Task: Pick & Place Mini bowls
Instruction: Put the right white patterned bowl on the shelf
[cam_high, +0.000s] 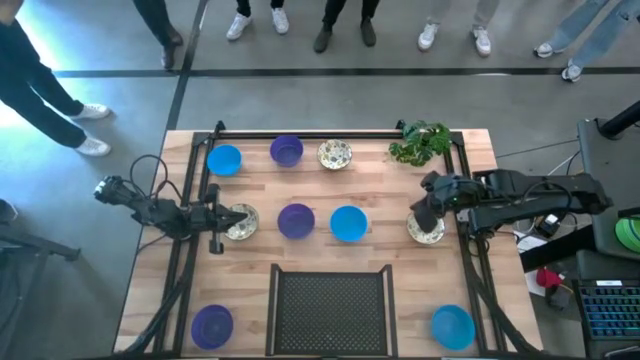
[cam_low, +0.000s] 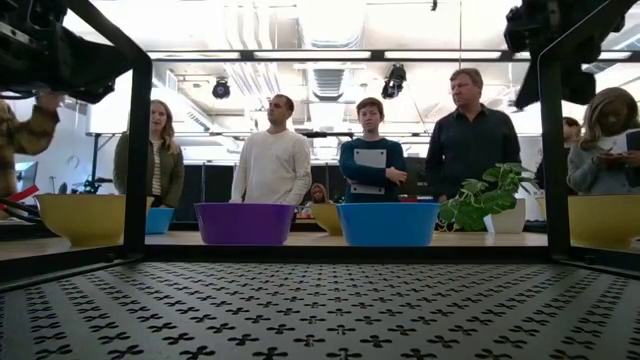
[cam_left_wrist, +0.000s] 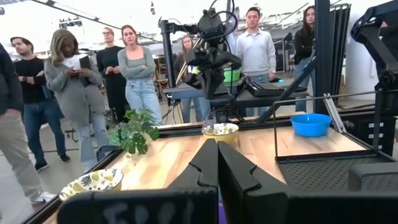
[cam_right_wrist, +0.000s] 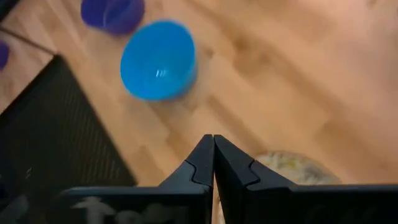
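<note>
Hovering with the right pincer (cam_high: 428, 205) pressed shut and empty, directly above a speckled cream bowl (cam_high: 426, 229) at the right edge of the tabletop (cam_high: 380, 190); round, so no long axis to line up with. Mirroring on the far side: left pincer (cam_high: 232, 215) likewise shut and empty, sitting at another speckled bowl (cam_high: 241, 222). Lying between them, a purple bowl (cam_high: 296, 220) and a blue bowl (cam_high: 348, 223), the blue one nearer the right arm.
</note>
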